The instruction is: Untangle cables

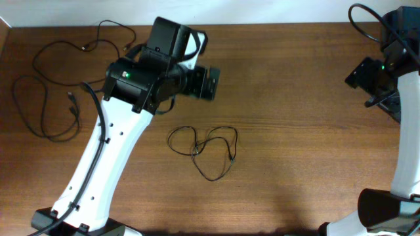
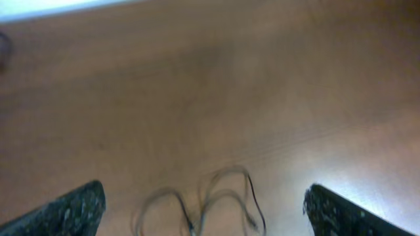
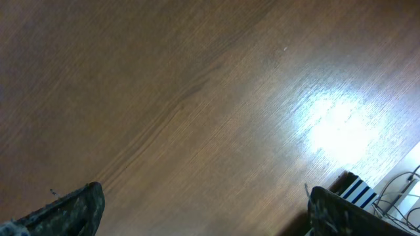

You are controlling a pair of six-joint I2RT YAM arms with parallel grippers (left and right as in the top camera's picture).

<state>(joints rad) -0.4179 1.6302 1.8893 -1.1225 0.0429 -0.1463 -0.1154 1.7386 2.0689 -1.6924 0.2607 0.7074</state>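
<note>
Brown wood, overhead: a knotted cable bundle [image 1: 203,151] is lying centre and loose cords [image 1: 52,98] are sitting far left, so I am judging the job partly done. Left wrist: my left gripper [image 2: 203,216] is hanging spread wide near the bundle. Right wrist: my right gripper [image 3: 207,213] is gaping over bare table [image 3: 197,98].

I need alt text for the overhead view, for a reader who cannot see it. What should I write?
A small tangle of thin black cable lies in the middle of a brown wooden table, near the left arm's tool. More loose black cables lie at the left end, and the right arm is at the right edge.
</note>
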